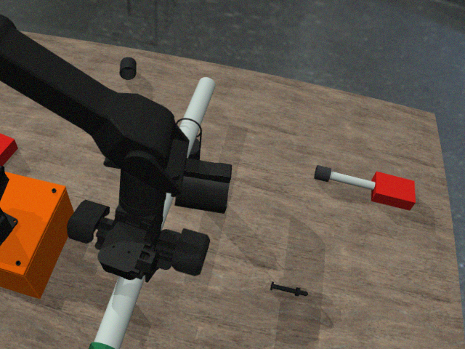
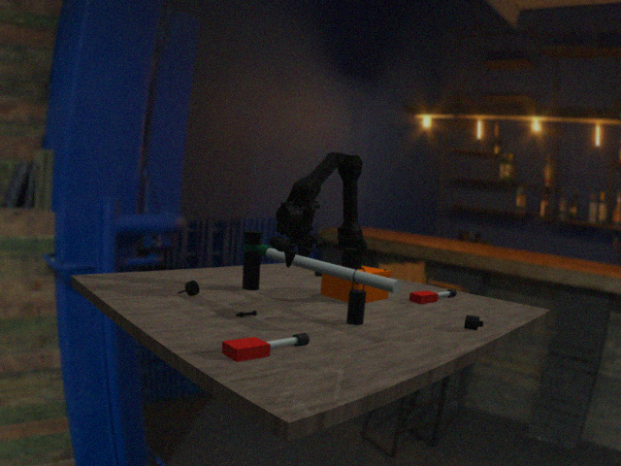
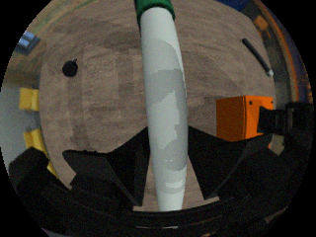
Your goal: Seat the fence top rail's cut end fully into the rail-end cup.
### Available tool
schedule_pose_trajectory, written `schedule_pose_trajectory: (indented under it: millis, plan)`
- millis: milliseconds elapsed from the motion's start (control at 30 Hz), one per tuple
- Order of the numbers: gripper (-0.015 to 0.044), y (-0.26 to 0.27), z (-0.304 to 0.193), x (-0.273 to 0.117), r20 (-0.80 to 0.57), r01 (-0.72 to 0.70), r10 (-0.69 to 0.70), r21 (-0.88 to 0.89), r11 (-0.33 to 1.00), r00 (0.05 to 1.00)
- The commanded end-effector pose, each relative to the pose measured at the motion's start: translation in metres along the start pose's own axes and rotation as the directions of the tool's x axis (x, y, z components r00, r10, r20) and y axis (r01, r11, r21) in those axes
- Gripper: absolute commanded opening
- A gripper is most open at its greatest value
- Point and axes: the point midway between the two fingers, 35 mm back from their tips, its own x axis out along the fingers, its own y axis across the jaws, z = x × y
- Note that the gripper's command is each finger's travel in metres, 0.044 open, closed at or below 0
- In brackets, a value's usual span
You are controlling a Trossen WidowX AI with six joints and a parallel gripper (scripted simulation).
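Note:
The white rail [image 1: 122,307] [image 2: 328,266] [image 3: 167,99] runs through the wire loop [image 1: 189,118] above the short black post [image 2: 356,307]. Its far end enters the mouth of the green cup [image 1: 100,345] [image 2: 257,248] [image 3: 154,4]; how deep it sits inside is hidden. The cup hangs at the big black post [image 2: 251,273], high up and a little below the post cap [image 2: 253,234]. My gripper [image 2: 296,256] [image 3: 165,127] is shut on the rail, a short way from the cup, one finger on each side. In the top view the arm hides the fingertips.
An orange box [image 1: 33,210] [image 2: 336,288] [image 3: 231,118] stands beside the rail. Red blocks with white rods [image 1: 393,189] [image 2: 245,349], a small black bolt [image 1: 289,289] [image 2: 245,314], a black sleeve [image 1: 128,68] and a round black part [image 2: 191,287] [image 3: 70,68] lie around.

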Motion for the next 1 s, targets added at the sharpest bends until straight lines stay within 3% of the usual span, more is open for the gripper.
schedule_pose_trajectory:
  millis: [0, 967]
  plan:
    - [0.0, 0.0004, 0.007, -0.0018, 0.02, -0.008, 0.008, 0.002, 1.0, 1.0]
    - [0.0, 0.0, 0.0, 0.0, -0.001, 0.0, 0.0, 0.0, 1.0, 1.0]
